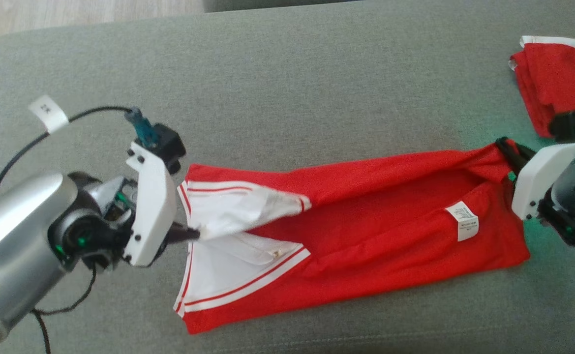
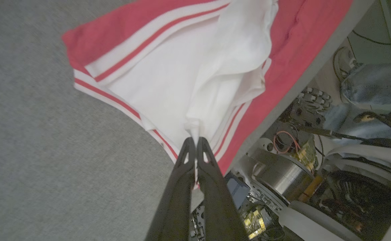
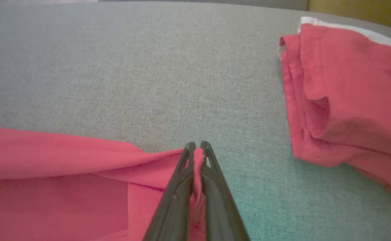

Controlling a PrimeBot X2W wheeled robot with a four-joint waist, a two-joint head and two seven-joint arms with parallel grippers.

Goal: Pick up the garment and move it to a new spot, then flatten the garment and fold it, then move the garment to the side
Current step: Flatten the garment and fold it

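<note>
Garment (image 1: 376,216): red with white, red-striped trim, stretched lengthwise across the middle of the grey cushion (image 1: 292,88), white label (image 1: 462,221) facing up. Held at both ends: white cloth at the trim end pinched in the clenched left tool (image 1: 195,233), red edge at the opposite end pinched in the clenched right tool (image 1: 507,149), fingers pressed together on fabric in both wrist views. Beyond the right tool and apart from the garment, a second red piece (image 1: 558,73) lying folded over near the cushion's edge.
</note>
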